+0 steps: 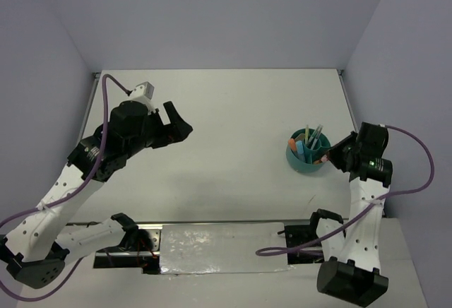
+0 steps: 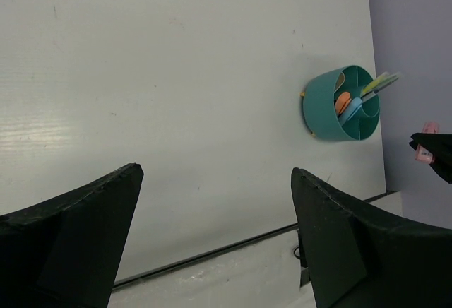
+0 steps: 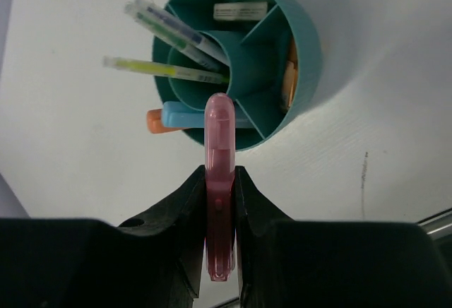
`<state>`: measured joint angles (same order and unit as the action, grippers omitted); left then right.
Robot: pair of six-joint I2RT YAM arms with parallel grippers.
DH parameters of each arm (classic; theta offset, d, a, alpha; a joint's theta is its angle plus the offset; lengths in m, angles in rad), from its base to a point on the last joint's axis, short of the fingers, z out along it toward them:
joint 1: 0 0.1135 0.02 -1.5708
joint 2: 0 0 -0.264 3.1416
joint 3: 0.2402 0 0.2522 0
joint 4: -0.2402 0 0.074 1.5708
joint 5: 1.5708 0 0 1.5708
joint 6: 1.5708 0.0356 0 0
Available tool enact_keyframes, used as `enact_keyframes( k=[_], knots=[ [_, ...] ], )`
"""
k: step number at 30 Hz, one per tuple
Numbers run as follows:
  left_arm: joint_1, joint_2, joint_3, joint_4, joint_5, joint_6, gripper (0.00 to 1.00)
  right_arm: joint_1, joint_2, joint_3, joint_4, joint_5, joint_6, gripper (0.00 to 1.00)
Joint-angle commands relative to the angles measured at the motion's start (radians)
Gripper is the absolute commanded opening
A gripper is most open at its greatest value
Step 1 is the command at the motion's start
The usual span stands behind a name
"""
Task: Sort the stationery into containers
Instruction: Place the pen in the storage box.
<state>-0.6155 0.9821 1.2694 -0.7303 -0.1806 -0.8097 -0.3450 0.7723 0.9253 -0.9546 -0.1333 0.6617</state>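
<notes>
The teal cup (image 1: 308, 154) stands on the right of the white table, with inner dividers showing in the right wrist view (image 3: 304, 46). In it are thin yellow pens (image 3: 166, 68), an orange highlighter (image 3: 155, 120), a light blue tube (image 3: 185, 117) and a white eraser (image 3: 240, 11). My right gripper (image 3: 219, 174) is shut on a pink highlighter (image 3: 219, 138), whose tip reaches over the cup's near rim. In the top view the right gripper (image 1: 339, 151) sits just right of the cup. My left gripper (image 1: 180, 126) hangs open and empty over the left of the table, far from the cup (image 2: 341, 104).
A shiny strip (image 1: 226, 248) lies along the near edge between the arm bases. Purple cables (image 1: 106, 103) loop off both arms. Grey walls close in the table at the back and sides. The right wall is close behind the cup.
</notes>
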Motion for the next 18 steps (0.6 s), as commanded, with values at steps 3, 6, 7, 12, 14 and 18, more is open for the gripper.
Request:
enact_keyframes(
  k=[3,6,7,12,14,18],
  knots=[
    [0.008,-0.036,0.013,-0.006,0.033,0.052,0.99,-0.084,0.099,0.006,0.019,-0.072,-0.093,0.00],
    [0.010,-0.051,0.008,-0.011,0.032,0.067,0.99,-0.089,0.124,-0.011,0.060,-0.133,-0.099,0.04],
    [0.011,-0.053,0.007,-0.020,0.027,0.070,0.99,-0.091,0.131,-0.017,0.068,-0.143,-0.094,0.04],
    [0.020,-0.036,-0.005,-0.024,0.030,0.083,0.99,-0.088,0.142,-0.112,0.135,-0.262,-0.097,0.05],
    [0.023,-0.020,-0.007,-0.021,0.043,0.084,0.99,-0.089,0.150,-0.124,0.129,-0.238,-0.112,0.05],
    [0.026,0.000,-0.008,-0.021,0.056,0.086,0.99,-0.088,0.165,-0.140,0.155,-0.235,-0.119,0.06]
  ],
)
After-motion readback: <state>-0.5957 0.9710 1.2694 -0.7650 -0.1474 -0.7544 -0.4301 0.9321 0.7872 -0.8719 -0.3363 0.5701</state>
